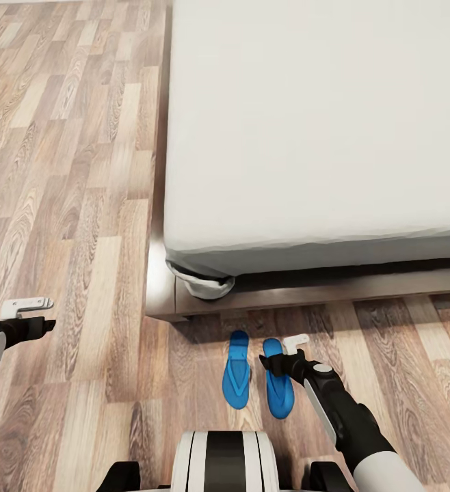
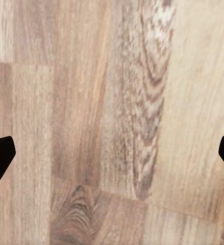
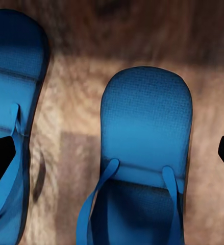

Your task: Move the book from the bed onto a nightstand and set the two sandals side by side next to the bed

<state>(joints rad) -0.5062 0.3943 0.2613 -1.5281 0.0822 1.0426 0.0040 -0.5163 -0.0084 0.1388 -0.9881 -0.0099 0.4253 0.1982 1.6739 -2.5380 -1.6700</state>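
Two blue sandals (image 1: 258, 378) are laid side by side on the wood-plank floor (image 1: 81, 273), just beside the foot corner of the bed (image 1: 321, 137) at six o'clock in the head view. The right gripper (image 1: 280, 355) is held directly over the right-hand sandal (image 3: 142, 153), fingers spread wide and holding nothing. The left gripper (image 1: 30, 314) is seen at nine o'clock over bare planks, its fingers likewise parted. Open floor is seen along the bed's left side.

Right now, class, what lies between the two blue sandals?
Only a narrow strip of bare wood floor separates the left sandal from the right sandal, seen in the head view.
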